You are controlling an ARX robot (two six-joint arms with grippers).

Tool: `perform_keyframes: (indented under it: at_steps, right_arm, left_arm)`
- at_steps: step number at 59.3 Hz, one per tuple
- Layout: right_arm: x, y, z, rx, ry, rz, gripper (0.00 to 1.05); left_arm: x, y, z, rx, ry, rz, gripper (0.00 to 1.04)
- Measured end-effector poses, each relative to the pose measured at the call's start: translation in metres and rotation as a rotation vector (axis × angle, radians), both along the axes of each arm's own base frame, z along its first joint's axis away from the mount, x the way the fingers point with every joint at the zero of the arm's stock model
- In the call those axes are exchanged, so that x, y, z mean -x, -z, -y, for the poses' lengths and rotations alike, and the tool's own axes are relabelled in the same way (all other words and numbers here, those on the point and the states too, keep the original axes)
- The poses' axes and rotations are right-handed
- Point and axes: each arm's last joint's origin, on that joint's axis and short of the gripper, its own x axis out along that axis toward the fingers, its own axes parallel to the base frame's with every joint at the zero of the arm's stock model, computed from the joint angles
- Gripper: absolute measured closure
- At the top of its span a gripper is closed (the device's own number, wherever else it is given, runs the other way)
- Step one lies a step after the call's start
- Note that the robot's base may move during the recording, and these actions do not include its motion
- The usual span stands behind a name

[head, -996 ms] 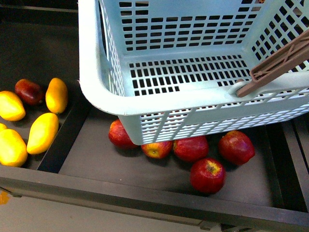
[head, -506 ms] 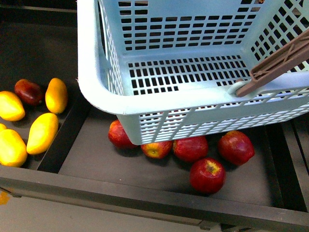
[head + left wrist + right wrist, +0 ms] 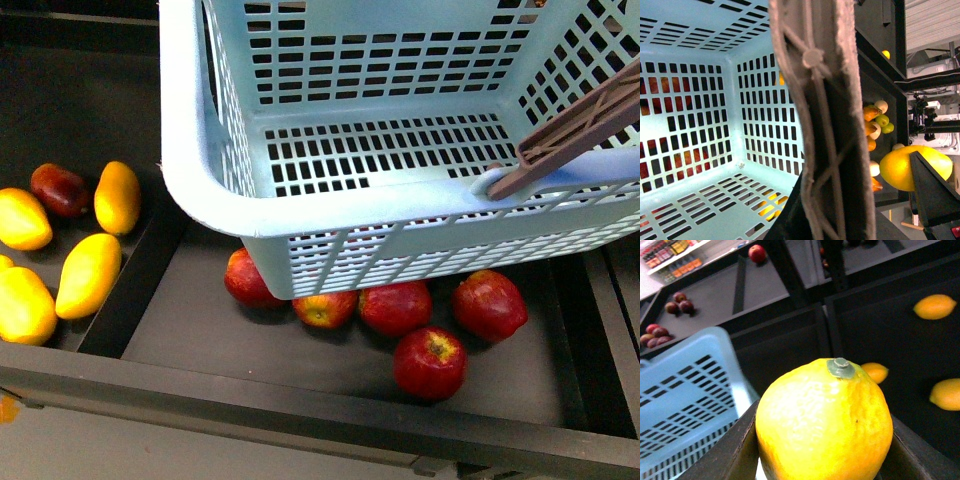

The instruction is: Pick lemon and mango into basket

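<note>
One fruit is in hand: the right gripper [image 3: 830,455] pinches the lemon [image 3: 825,420] between both fingers, outside the basket [image 3: 300,215] and near its rim. The left gripper [image 3: 827,215] is mostly hidden but looks clamped on the handle [image 3: 825,125], holding the basket tilted above the apples [image 3: 430,362]. A mango [image 3: 88,275] lies in the bin [image 3: 60,130] to the left. To do this well, carry the lemon over the open middle, clear of the handle. Lower it close to the slotted floor before letting go, so it neither bounces nor rolls out.
</note>
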Motion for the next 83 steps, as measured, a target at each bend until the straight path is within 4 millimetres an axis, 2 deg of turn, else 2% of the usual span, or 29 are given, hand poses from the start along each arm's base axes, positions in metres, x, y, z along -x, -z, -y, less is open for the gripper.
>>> perform_keyframes:
  at_steps: [7,14,25,29,42,49,61,67,69,72,74,83]
  right_arm:
    - [-0.009,0.001,-0.036,0.000,-0.067,-0.010,0.51]
    - [-0.016,0.006,-0.061,0.014,-0.112,-0.023,0.51]
    - [-0.014,0.019,-0.082,0.019,-0.160,-0.065,0.51]
    - [-0.012,0.024,-0.083,0.018,-0.163,-0.081,0.41]
    - [-0.007,0.035,-0.082,0.017,-0.149,-0.115,0.08]
    - [-0.001,0.032,-0.071,0.013,-0.109,-0.109,0.09]
    - [0.027,0.010,-0.030,0.031,0.110,-0.045,0.09]
    - [0.036,0.002,-0.019,0.041,0.180,-0.016,0.09]
    - [0.037,0.003,-0.018,0.059,0.150,0.012,0.11]
    - [0.043,0.014,-0.025,0.178,-0.002,0.176,0.24]
    - [0.051,0.022,-0.032,0.254,-0.037,0.233,0.33]
    - [0.072,0.035,-0.046,0.336,-0.047,0.281,0.57]
  left_arm:
    - [0.000,0.000,0.000,0.001,0.001,-0.001,1.00]
    - [0.000,0.000,0.000,0.001,0.001,-0.001,1.00]
    - [0.000,0.000,0.000,0.000,0.000,0.000,1.00]
    - [0.000,0.000,0.000,0.000,0.000,0.000,1.00]
    - [0.000,0.000,0.000,0.000,0.004,0.000,1.00]
    - [0.000,0.000,0.000,-0.001,0.002,-0.001,1.00]
    - [0.000,0.000,0.000,-0.004,-0.002,0.002,1.00]
    - [0.000,0.000,0.000,-0.002,0.000,0.000,1.00]
    - [0.000,0.000,0.000,-0.002,0.000,0.000,1.00]
    - [0.001,0.000,0.000,-0.001,0.005,-0.001,1.00]
    - [0.001,0.001,0.001,0.000,0.006,-0.002,1.00]
    - [0.000,0.000,0.000,-0.001,0.001,-0.001,1.00]
